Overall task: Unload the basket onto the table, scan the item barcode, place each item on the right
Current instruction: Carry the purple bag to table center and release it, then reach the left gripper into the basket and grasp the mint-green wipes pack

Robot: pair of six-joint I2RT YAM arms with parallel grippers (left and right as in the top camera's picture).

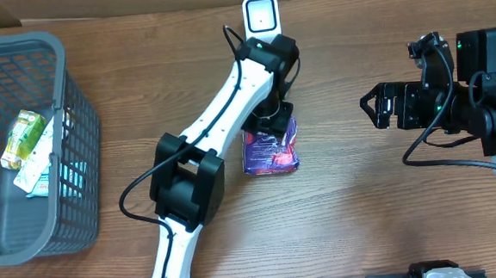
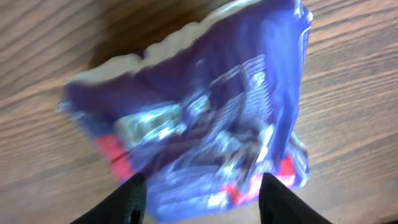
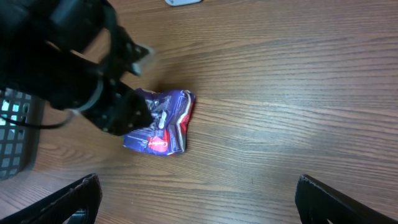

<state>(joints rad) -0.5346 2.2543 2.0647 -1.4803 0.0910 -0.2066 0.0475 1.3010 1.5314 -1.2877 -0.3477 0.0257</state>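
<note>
- The purple snack bag [image 1: 272,150] lies on the wooden table [image 1: 365,218] near the middle, crinkled, with red patches along one end. It sits a little in front of the white scanner [image 1: 260,16], which stands at the table's far edge, and the two are apart.
- The left gripper [image 1: 269,125] points down at the bag's far end. In the left wrist view its two dark fingers [image 2: 134,196] stand apart, one at each side of the bag [image 2: 205,112].
- That picture is blurred, so I cannot tell whether the fingers pinch the bag or only flank it.
- The right gripper [image 1: 368,106] hangs off to the right, well apart from the bag, its jaws spread wide and holding nothing. Its own camera shows a finger [image 3: 74,202] in each lower corner with only bare wood between them.
- From the right wrist, the bag [image 3: 163,121] lies flat on the wood with the left gripper [image 3: 134,112] right against it.
- A grey mesh basket [image 1: 69,167] sits at the table's left edge. It holds a green-and-yellow packet [image 1: 21,138] and a white-and-teal one [image 1: 38,169] (labels too small to read).
</note>
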